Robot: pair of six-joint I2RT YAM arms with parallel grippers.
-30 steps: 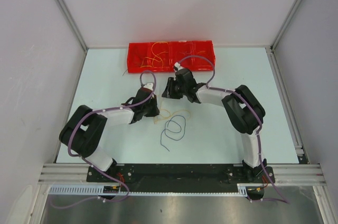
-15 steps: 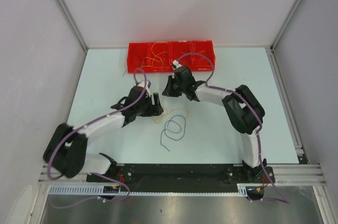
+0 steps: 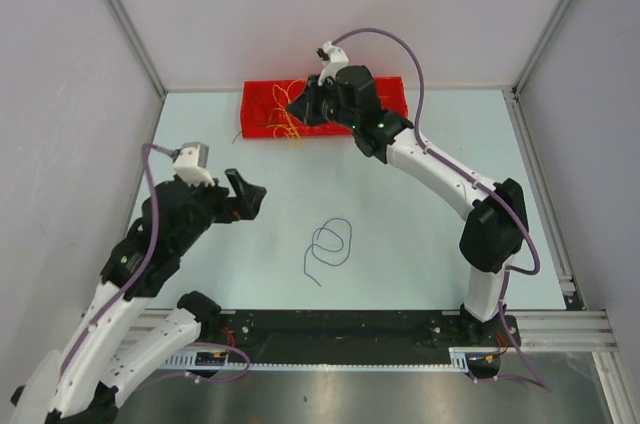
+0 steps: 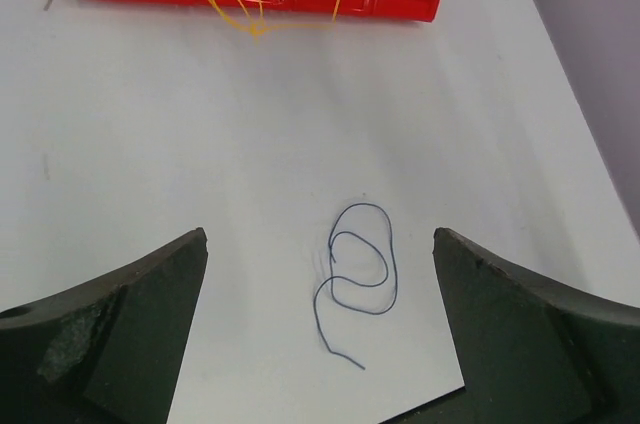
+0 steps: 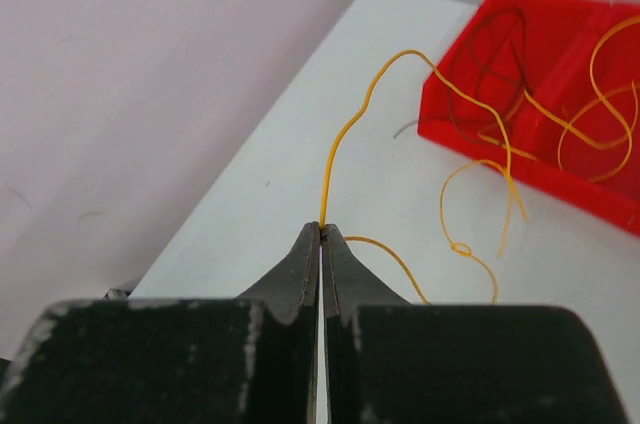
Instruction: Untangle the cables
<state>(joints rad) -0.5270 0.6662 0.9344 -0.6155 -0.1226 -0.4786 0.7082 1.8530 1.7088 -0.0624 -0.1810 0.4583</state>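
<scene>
Over the last second the right hand (image 5: 321, 232), clamped on the yellow cable (image 5: 338, 144), had lifted it off the surface (image 3: 430, 224) toward the red tray (image 3: 385, 92). The left hand (image 3: 247, 190) had drawn back, fingers apart. The navy cable (image 4: 360, 279) lay alone mid-surface, apparently separated.

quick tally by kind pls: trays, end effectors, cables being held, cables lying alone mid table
red tray: 1
end effectors: 2 (left end effector open, right end effector shut)
held cables: 1, the yellow cable in the right end effector
cables alone mid table: 1, the navy cable
total: 5
The cables in the tray are too tangled to count.
</scene>
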